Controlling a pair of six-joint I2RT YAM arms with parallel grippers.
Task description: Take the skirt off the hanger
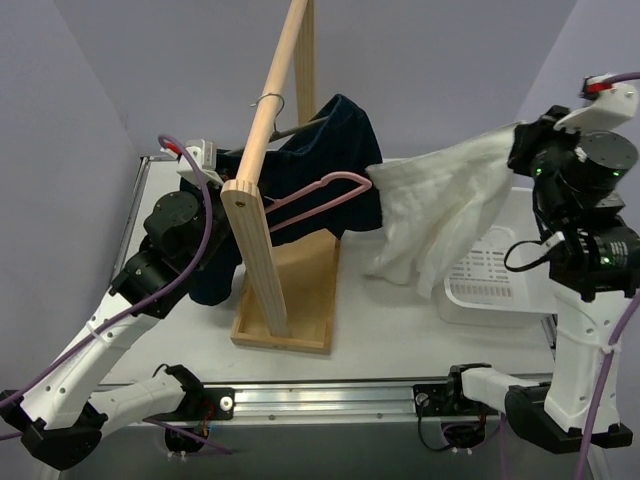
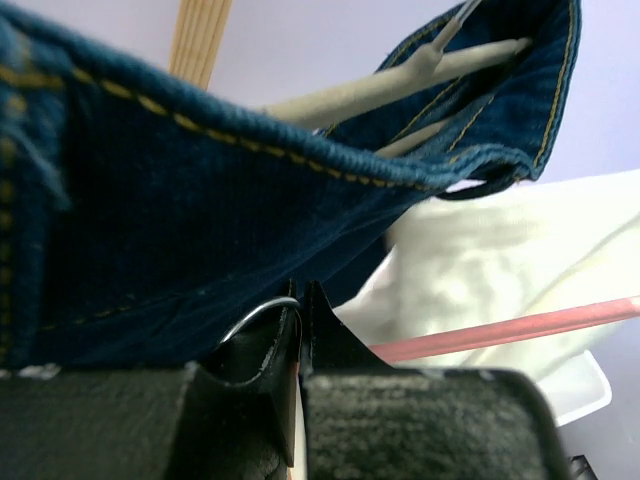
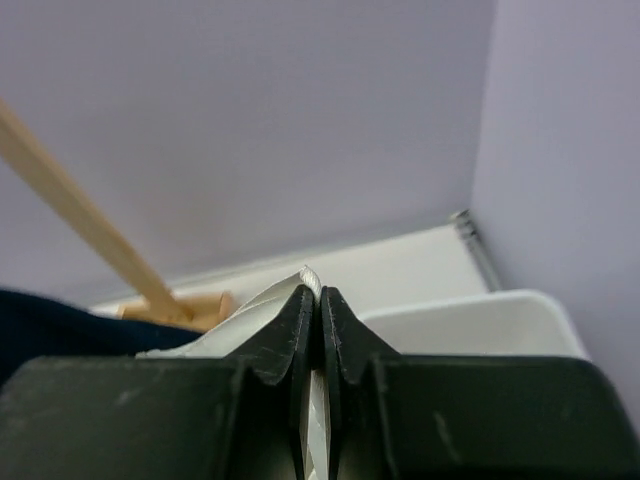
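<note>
– Right gripper (image 3: 318,300), condition?
– Closed, pinching a fold of the white skirt (image 1: 430,200), raised high on the right side. The cloth runs taut from there back to the right tip of the pink hanger (image 1: 320,190). A white basket (image 1: 480,290) sits beneath the hanging cloth.
– Left gripper (image 2: 300,300)?
– Closed. The pink bar leads straight to its fingertips and a metal loop sits there, so I judge that it grips the hanger, behind the wooden rack (image 1: 265,260).
– Step in hand?
– Drawing the skirt sideways off the hanger. Not complete: the cloth's left edge touches the hanger's tip, and I cannot tell whether it is hooked there.
– Next move?
– In my judgement, more travel to the right by the right arm, with the left holding the hanger firm, until the edge slips free.
– Obstructions?
– A denim garment (image 1: 340,130) on a grey hanger (image 2: 380,90) hangs from the same rod, touching the pink hanger. It could drag along. The rack's post stands between the arms.
</note>
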